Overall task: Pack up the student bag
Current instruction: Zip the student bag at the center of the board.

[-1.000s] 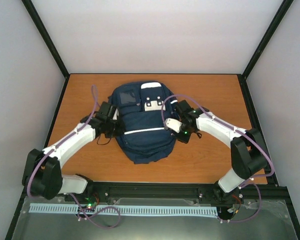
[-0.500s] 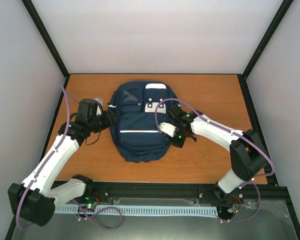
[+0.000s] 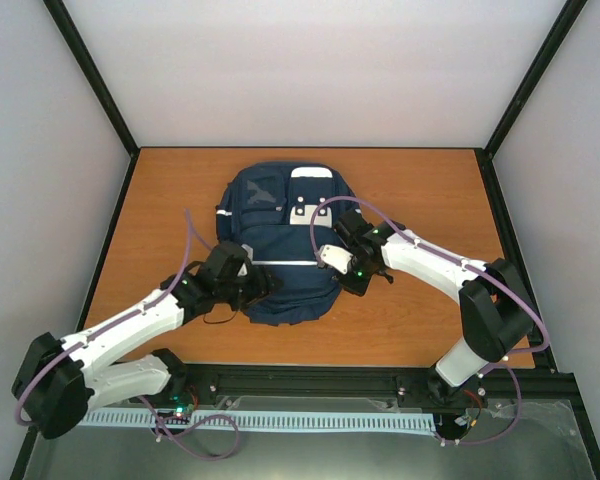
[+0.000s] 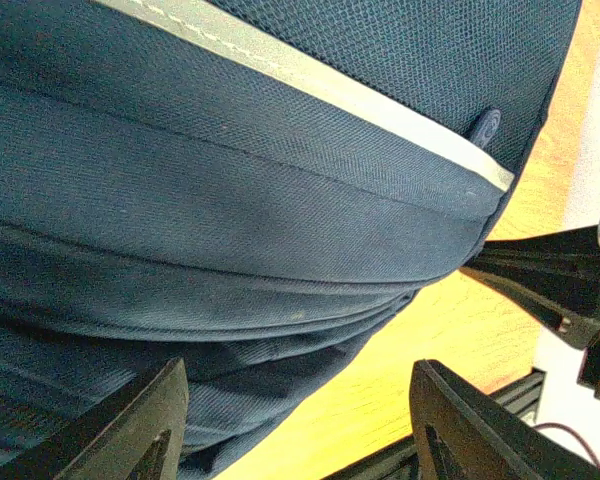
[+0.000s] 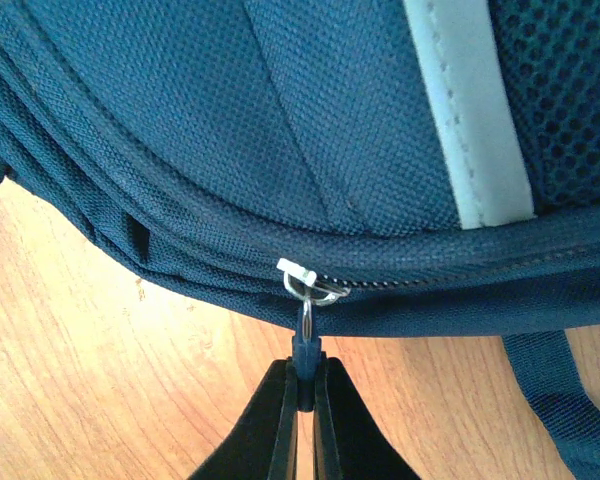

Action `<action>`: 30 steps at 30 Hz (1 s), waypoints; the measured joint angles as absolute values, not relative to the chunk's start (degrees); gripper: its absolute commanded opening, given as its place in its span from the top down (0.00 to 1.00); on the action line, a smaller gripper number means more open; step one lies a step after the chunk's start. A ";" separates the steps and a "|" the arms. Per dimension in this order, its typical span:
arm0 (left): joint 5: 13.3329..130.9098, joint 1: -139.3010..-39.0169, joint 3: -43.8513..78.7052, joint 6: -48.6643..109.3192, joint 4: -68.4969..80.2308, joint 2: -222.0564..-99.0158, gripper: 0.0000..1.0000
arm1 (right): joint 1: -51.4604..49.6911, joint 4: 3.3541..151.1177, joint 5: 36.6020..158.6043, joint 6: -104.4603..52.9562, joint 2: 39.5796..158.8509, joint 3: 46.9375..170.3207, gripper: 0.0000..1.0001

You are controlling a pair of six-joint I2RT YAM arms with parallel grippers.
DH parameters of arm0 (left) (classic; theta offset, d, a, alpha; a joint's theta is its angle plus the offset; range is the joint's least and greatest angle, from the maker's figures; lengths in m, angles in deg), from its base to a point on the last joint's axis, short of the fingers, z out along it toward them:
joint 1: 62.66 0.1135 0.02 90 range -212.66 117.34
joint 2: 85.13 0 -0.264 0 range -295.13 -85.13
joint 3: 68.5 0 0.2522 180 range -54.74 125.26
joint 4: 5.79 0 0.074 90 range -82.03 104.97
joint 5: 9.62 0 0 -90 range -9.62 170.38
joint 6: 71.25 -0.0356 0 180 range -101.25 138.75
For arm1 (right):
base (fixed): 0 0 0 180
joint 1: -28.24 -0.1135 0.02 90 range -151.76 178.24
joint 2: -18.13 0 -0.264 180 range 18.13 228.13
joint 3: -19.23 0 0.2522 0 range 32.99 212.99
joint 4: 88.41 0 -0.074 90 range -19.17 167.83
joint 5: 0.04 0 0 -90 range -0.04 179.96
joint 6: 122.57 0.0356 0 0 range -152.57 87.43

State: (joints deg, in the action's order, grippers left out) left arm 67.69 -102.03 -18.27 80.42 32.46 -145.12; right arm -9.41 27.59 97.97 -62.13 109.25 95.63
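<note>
The navy student bag (image 3: 280, 245) lies flat in the middle of the table, with its white stripe (image 3: 280, 263) across it. My right gripper (image 3: 342, 275) is at the bag's right edge, shut on the blue zipper pull (image 5: 305, 345) that hangs from the metal slider (image 5: 310, 282); the gripper (image 5: 305, 385) is low over the wood. My left gripper (image 3: 268, 290) is at the bag's near left corner. Its fingers (image 4: 140, 420) stand apart, open (image 4: 300, 420), over the bag's lower seam (image 4: 230, 330) and the bare table, with nothing between them.
The orange wooden table (image 3: 410, 330) has a black frame with a rail (image 3: 310, 380) along the near edge. White walls close in the back and sides. A dark bag strap (image 5: 555, 390) lies on the wood to the right. The right arm's black body (image 4: 550, 280) shows beside the bag.
My left arm has swung from the bag's left side down to its near left corner, and its gripper has opened. The right gripper stays shut on the zipper pull, hardly moved.
</note>
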 measured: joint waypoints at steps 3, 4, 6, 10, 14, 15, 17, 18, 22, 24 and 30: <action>67.96 -103.48 -20.26 84.24 27.28 -146.25 0.35 | -9.41 27.55 97.97 -61.98 109.25 95.63 0.97; 68.11 -103.65 -20.92 85.16 25.86 -146.49 0.35 | -9.41 27.53 97.99 -61.93 109.25 95.63 0.97; 68.22 -103.76 -22.10 87.04 23.11 -147.06 0.35 | -9.41 27.51 97.99 -61.84 109.25 95.63 0.97; 68.39 -103.85 -22.40 89.58 18.49 -149.55 0.38 | -9.41 27.48 98.04 -61.82 109.25 95.63 0.97; 68.44 -103.91 -22.40 91.59 15.02 -152.33 0.44 | -9.41 27.48 98.06 -61.78 109.25 95.63 0.97; 68.44 -103.94 -22.40 92.00 14.63 -153.05 0.46 | -9.41 27.48 98.06 -61.76 109.25 95.63 0.97; 68.44 -103.94 -22.38 92.68 13.84 -154.58 0.51 | -9.41 27.48 98.06 -61.71 109.25 95.63 0.97; 68.46 -103.94 -22.38 93.01 13.58 -155.30 0.54 | -9.41 27.48 98.08 -61.71 109.25 95.63 0.97; 68.66 -104.00 -22.34 94.08 12.99 -157.40 0.68 | -9.41 27.48 97.99 -61.71 109.25 95.63 0.97; 68.81 -104.07 -22.34 94.56 12.81 -158.03 0.74 | -9.41 27.51 97.93 -61.71 109.25 95.63 0.97; 69.64 -104.31 -22.34 95.15 12.27 -158.06 0.88 | -9.41 27.55 97.62 -61.82 109.25 95.63 0.97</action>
State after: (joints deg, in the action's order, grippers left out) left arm 69.64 -104.31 -22.34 95.15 12.27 -158.06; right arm -9.41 27.55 97.62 -61.82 109.25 95.63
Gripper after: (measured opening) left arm 0.189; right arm 0.050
